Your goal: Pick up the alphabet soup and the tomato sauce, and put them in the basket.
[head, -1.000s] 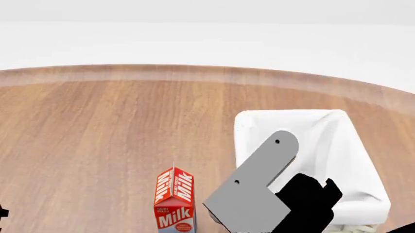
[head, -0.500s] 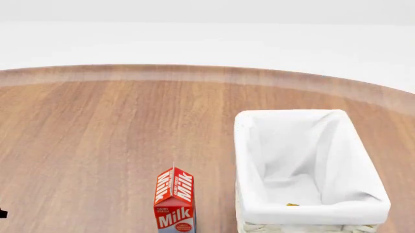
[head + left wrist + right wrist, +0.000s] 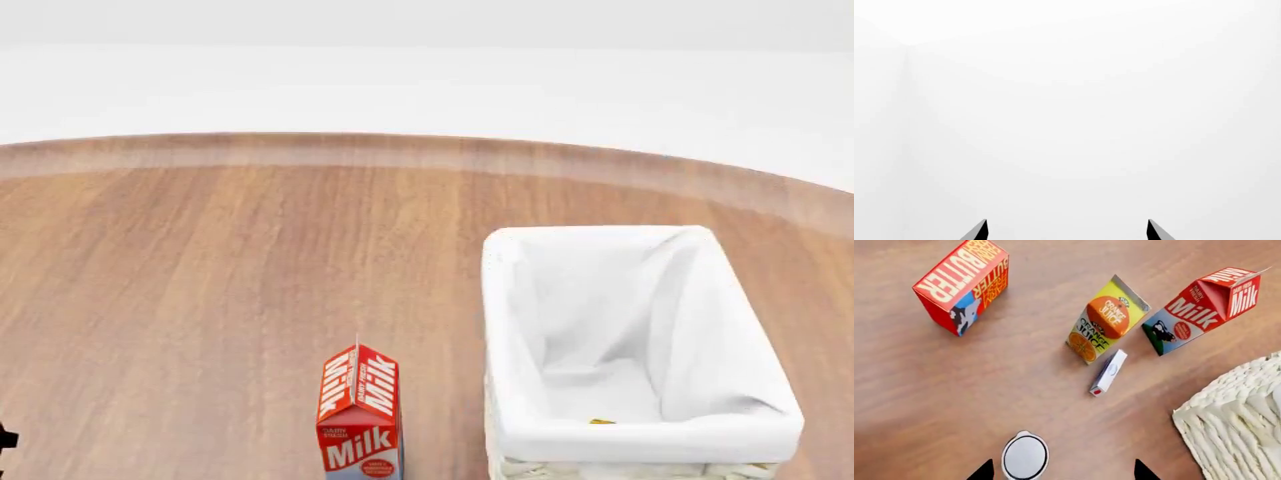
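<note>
The cream wicker basket (image 3: 638, 445) with white lining stands at the table's right front, and its woven wall (image 3: 1237, 420) also shows in the right wrist view. A tiny yellow-orange speck (image 3: 602, 421) peeks over its near inner rim. Below my right gripper (image 3: 1063, 472), which is open, stands a small can (image 3: 1025, 456) with a pale metal top, close to one fingertip. Its label is hidden, so I cannot tell whether it is the tomato sauce or the alphabet soup. My left gripper (image 3: 1066, 232) is open and faces only blank white.
A milk carton (image 3: 359, 412) stands left of the basket. Beyond the can lie an orange juice carton (image 3: 1107, 320), a butter box (image 3: 964, 285), a small white box (image 3: 1109, 372) and the same milk carton (image 3: 1204, 307). A black arm part (image 3: 6, 438) touches the head view's left edge.
One second ago my right arm hung over the basket in the head view. It left that view by half a second ago. Nothing else has moved.
</note>
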Tool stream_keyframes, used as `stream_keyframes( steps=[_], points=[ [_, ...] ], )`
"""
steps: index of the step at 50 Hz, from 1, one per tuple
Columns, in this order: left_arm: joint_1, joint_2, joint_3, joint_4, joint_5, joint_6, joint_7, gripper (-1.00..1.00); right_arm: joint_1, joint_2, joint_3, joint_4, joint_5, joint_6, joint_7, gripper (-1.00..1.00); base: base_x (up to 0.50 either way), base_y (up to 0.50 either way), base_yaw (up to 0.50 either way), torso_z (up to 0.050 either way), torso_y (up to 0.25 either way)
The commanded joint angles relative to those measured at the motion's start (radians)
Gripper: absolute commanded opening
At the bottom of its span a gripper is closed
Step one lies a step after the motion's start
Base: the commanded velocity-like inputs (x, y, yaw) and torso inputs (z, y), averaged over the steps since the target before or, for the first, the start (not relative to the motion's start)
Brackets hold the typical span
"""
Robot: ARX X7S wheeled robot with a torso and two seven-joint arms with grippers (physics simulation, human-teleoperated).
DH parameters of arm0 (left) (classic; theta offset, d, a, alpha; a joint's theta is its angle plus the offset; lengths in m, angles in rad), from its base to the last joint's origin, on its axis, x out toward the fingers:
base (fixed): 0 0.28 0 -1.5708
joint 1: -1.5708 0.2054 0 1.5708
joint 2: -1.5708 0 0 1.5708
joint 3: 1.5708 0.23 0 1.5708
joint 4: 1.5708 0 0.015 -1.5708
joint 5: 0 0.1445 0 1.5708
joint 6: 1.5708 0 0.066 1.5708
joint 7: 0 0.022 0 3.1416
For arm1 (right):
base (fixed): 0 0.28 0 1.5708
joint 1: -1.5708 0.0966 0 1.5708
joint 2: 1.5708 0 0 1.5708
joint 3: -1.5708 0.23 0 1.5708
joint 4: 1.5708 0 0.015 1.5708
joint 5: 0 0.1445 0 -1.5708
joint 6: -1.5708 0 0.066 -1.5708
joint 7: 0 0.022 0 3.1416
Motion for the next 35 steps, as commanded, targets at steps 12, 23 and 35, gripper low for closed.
stream_keyframes(
  steps=[12,23,35],
  points=[
    [0.01,-0.007,0.008,-0.005,0.01,0.018,-0.005,1.0,-0.153,0.007,0.029,-0.001,-0.065,-0.137,-0.017,1.0,0.0,0.0,0.0,0.0,0.0],
    [0.011,-0.012,0.009,-0.005,0.008,0.022,-0.009,1.0,-0.252,0.004,0.03,0.046,-0.223,-0.148,-0.106,1.0,0.0,0.0,0.0,0.0,0.0],
    [0.013,-0.016,0.011,-0.006,0.008,0.027,-0.011,1.0,-0.33,-0.017,-0.003,0.093,-0.385,-0.147,-0.172,1.0,0.0,0.0,0.0,0.0,0.0]
  ],
)
